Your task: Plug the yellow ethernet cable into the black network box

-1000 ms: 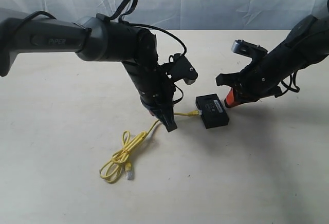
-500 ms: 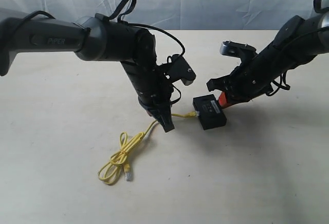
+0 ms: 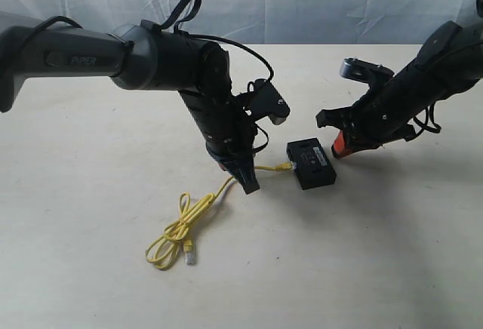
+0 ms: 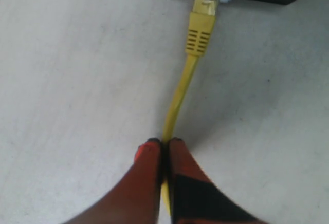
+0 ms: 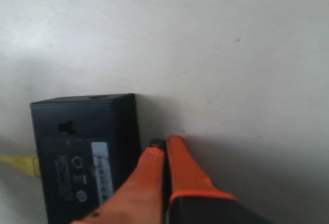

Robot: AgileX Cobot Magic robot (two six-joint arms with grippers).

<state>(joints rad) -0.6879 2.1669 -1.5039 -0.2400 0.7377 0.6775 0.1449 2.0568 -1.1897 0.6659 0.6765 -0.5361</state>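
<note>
Left gripper [image 4: 163,144] pinches the yellow ethernet cable [image 4: 177,98], plug at the black network box [image 3: 311,163]; right gripper [image 5: 165,143] closed, empty, just beside it.

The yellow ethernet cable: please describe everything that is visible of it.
The yellow ethernet cable is a thin cord. One end lies looped on the table, its clear plug free. The other end, with a ribbed yellow boot, meets the side of the black network box. The left gripper is shut on the cord.
</note>
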